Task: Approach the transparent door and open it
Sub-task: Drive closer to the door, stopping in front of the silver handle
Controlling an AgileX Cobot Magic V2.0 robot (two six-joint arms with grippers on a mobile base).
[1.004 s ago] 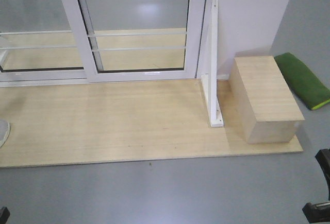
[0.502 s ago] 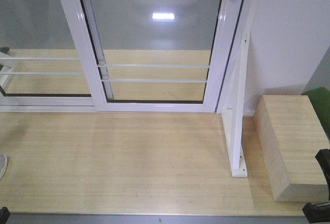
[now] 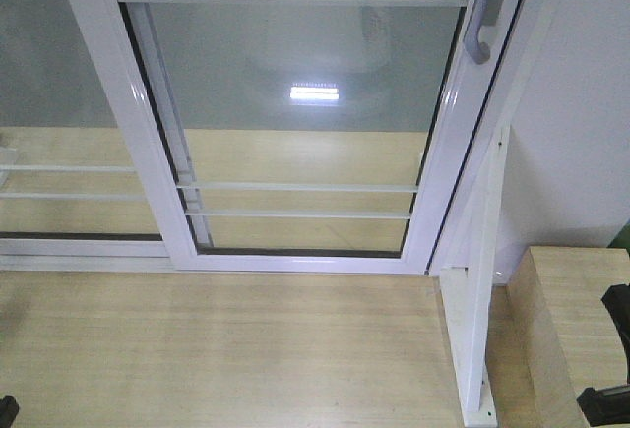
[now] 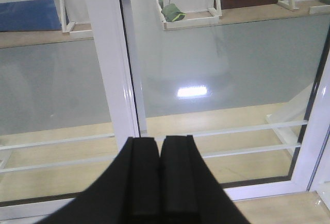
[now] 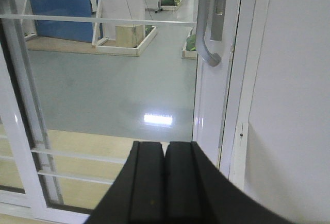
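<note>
Transparent door (white bracket alongside)

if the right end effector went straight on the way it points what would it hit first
Probably the glass of the transparent door, close beside its right frame and below the grey handle; depth is unclear.

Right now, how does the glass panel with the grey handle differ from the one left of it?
The white-framed clear glass sliding door on the right carries a curved grey pull handle; the white-framed glass panel on the left shows none. The door appears to sit on the nearer track, its stile overlapping the left panel's edge. Both have white frames, clear glass and thin white horizontal bars.
</note>
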